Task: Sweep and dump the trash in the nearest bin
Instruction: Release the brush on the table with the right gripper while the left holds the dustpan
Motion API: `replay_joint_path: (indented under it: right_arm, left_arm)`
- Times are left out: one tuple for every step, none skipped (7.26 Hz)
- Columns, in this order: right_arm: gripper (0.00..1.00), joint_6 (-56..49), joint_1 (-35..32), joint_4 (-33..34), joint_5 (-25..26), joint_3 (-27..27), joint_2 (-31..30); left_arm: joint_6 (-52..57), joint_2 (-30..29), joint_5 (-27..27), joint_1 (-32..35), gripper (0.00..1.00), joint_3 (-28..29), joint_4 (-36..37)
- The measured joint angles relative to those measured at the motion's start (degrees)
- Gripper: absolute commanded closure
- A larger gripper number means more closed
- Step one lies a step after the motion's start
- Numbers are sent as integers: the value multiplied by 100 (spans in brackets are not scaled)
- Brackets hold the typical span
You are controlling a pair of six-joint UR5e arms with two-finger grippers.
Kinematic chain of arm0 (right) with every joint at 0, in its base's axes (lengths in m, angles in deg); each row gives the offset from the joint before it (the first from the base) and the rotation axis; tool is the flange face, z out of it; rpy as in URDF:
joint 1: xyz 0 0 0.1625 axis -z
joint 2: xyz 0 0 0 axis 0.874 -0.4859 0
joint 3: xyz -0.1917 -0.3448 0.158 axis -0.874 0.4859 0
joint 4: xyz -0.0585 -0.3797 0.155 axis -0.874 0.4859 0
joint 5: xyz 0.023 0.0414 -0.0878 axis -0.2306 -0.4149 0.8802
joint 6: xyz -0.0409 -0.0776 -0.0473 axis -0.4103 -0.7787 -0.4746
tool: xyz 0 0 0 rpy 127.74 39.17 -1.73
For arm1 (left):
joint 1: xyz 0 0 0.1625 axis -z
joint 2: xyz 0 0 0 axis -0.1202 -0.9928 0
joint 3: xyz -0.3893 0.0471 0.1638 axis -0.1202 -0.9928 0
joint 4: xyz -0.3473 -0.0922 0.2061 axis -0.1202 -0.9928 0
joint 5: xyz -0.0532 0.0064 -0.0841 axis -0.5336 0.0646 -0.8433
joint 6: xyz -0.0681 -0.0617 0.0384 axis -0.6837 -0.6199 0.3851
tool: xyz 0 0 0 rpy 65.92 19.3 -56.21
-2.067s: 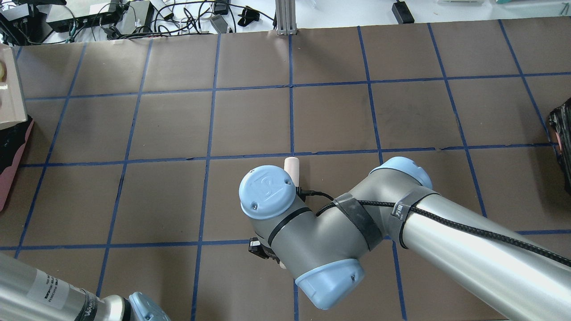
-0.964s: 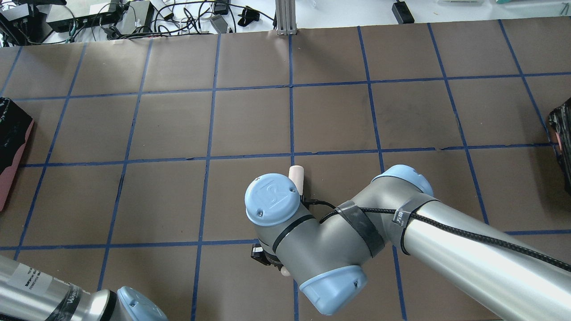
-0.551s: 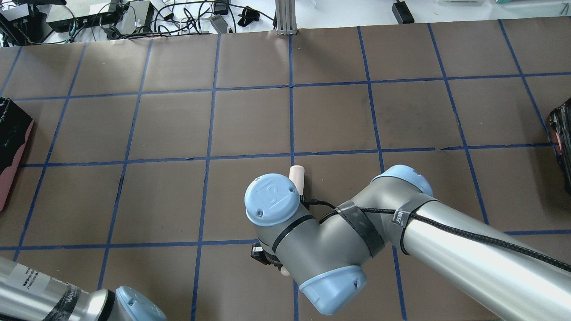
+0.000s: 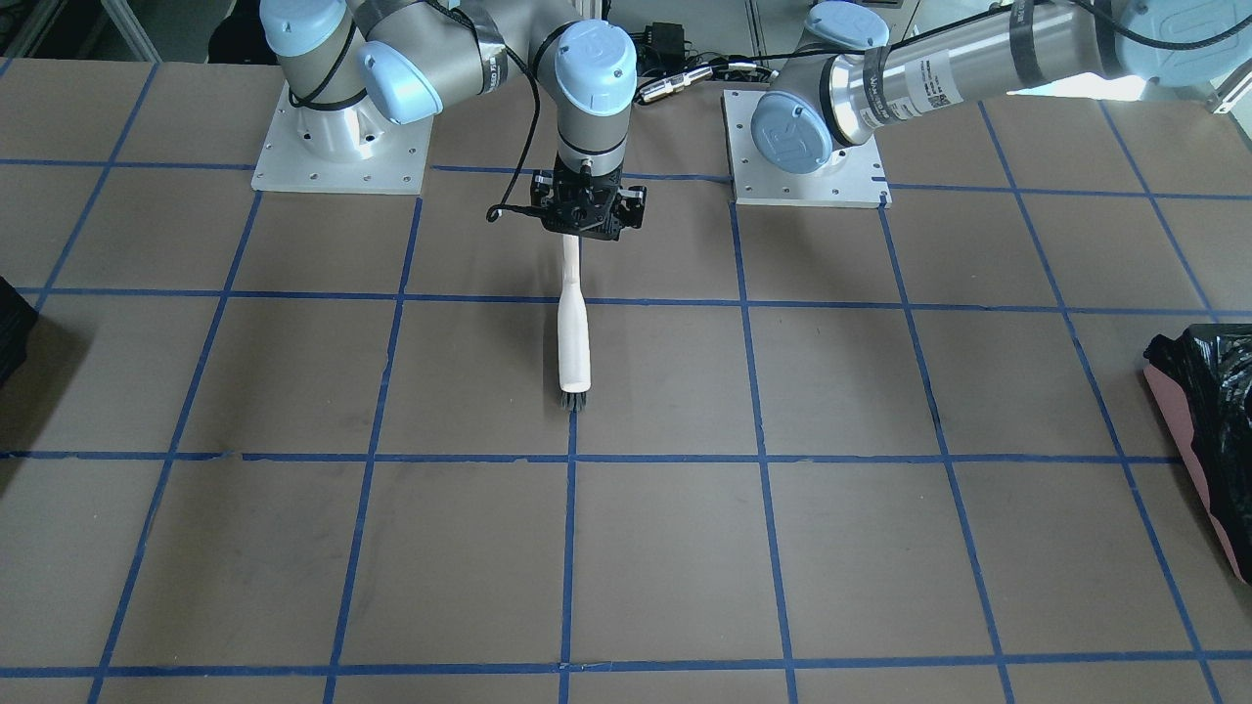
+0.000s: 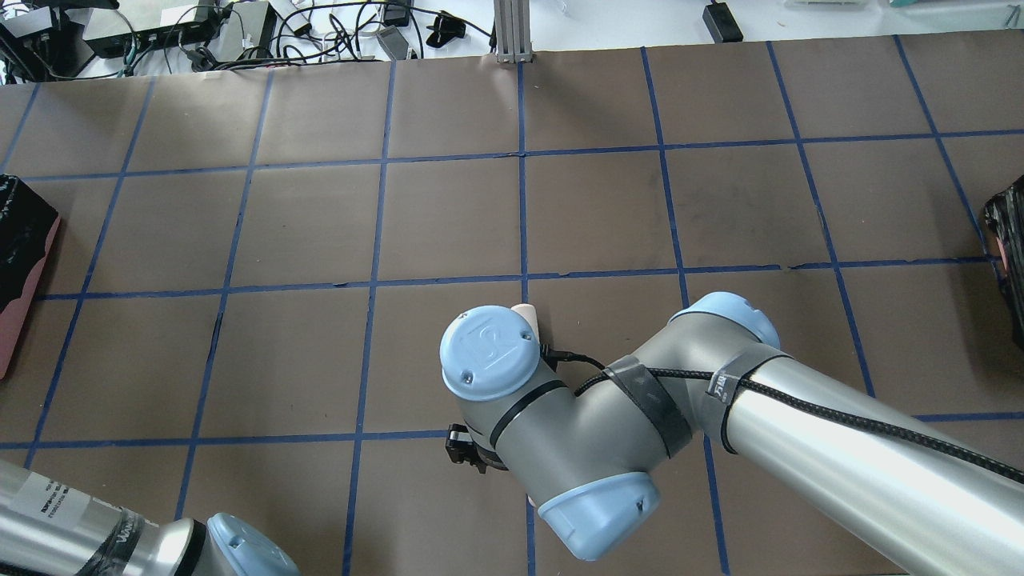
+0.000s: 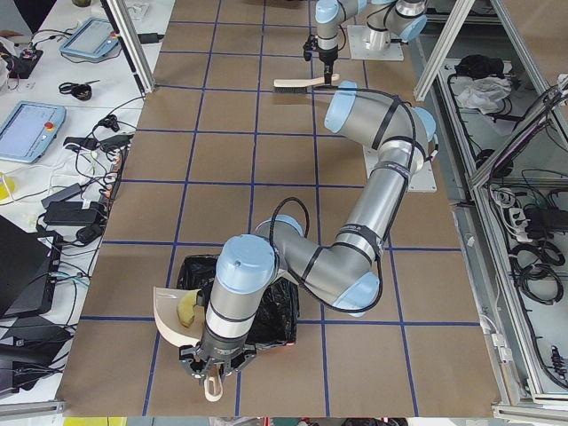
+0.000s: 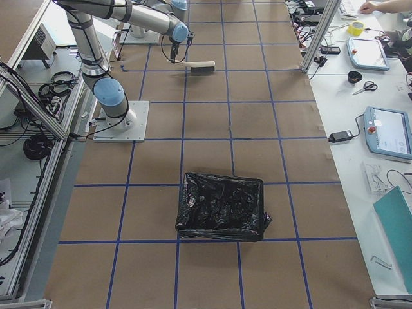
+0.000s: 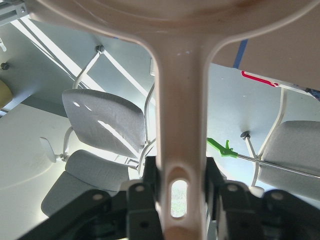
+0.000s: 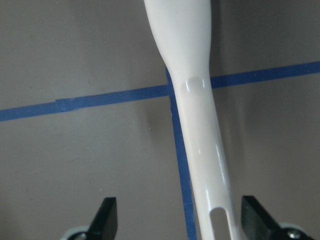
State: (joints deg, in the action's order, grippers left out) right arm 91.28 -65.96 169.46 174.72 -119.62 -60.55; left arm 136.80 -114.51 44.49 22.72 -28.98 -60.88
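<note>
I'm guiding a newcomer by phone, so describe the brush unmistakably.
Find the brown table with blue tape lines. Near its middle, beneath the right end effector, rests the brush. Its slim white handle and short dark bristles distinguish it from the black-bagged bin.

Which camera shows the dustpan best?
Exterior left: the dustpan shows at the bin's edge, yellow trash in it. Left wrist shows only its handle close up; the other views miss it.
</note>
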Motion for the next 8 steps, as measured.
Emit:
replay_joint_path:
  right_arm:
    - [0, -8, 15, -26, 125, 112, -26]
    - [0, -41, 33, -73, 299, 275, -58]
    - [0, -101, 56, -102, 391, 402, -140]
    - [0, -248, 122, -162, 430, 474, -299]
    - [0, -515, 272, -341, 444, 529, -542]
    - [0, -849, 492, -686, 451, 648, -818]
    - [0, -1216, 780, -1207, 456, 884, -1053]
    - [0, -1570, 1097, -1749, 474, 1196, -1208]
  left_arm:
    - [20, -1, 0, 0, 100, -32, 159]
    - [45, 1, 0, 1, 100, -96, 357]
    - [117, 19, 2, 5, 100, -202, 656]
    - [205, 66, 59, 18, 100, -323, 963]
    - [236, 144, 231, 72, 100, -406, 1110]
    - [239, 248, 473, 179, 100, -470, 1156]
    - [245, 359, 705, 287, 100, -568, 1176]
    - [262, 457, 844, 344, 100, -693, 1223]
